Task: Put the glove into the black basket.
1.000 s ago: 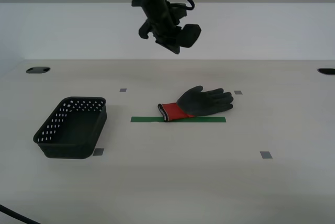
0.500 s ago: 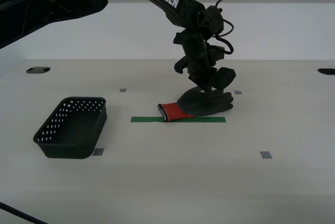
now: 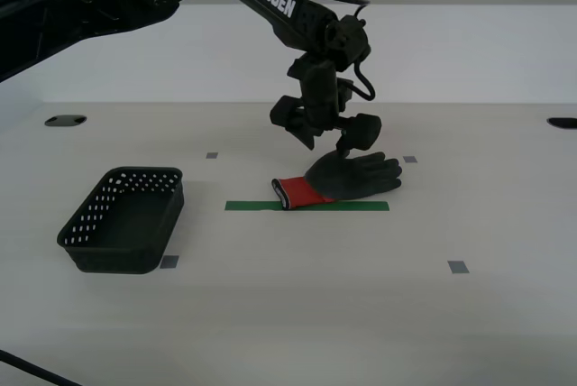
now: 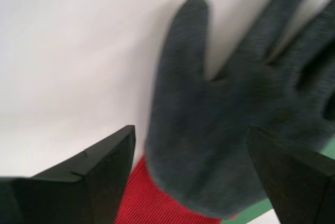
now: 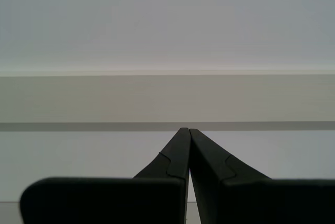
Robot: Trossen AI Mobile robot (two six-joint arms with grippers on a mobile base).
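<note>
Rubber-palmed glove: palm up at centre frame in the exterior view, red cuff toward that view's left; blurred and cut off in the second wrist view.
Green tape strip: under the glove, partly covered by it.
My second gripper: jaws apart, hanging just above the glove, touching nothing.
My first gripper: fingers pressed together, facing a pale wall; out of sight in the exterior view.
Black basket: lower left, well apart from the glove.
Table: wide bare room between glove and basket; small grey markers scattered.
</note>
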